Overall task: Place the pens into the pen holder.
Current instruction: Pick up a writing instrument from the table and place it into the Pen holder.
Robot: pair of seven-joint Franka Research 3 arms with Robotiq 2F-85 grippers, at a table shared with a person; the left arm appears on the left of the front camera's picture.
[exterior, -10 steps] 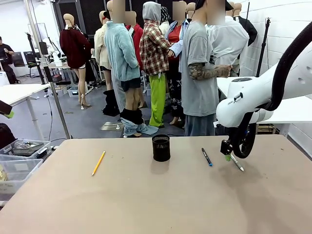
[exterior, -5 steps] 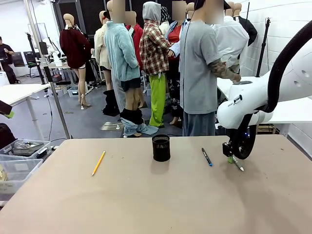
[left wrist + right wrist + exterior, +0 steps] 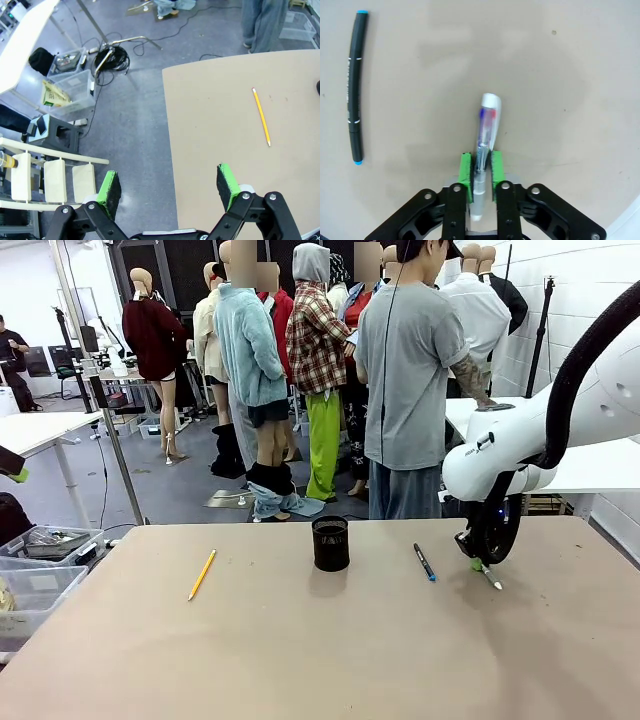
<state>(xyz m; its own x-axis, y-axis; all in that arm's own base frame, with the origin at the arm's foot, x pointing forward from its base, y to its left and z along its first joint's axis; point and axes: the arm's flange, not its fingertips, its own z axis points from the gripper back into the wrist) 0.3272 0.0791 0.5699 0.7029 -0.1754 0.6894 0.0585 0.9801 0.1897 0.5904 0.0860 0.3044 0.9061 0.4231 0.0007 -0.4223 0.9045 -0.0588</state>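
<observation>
Green-padded right tool [image 3: 480, 167] is clenched on the silvery pen [image 3: 487, 120], low at the right of the front view, close to the worktop [image 3: 320, 660]; contact cannot be told. The dark blue-tipped pen [image 3: 425, 562] lies flat just left of it. The black mesh pen holder [image 3: 331, 543] stands upright at centre. The yellow pencil [image 3: 201, 575] lies left of centre. The left tool [image 3: 167, 185] hangs released, one pad over the floor [image 3: 125, 100], the other over the worktop's edge.
</observation>
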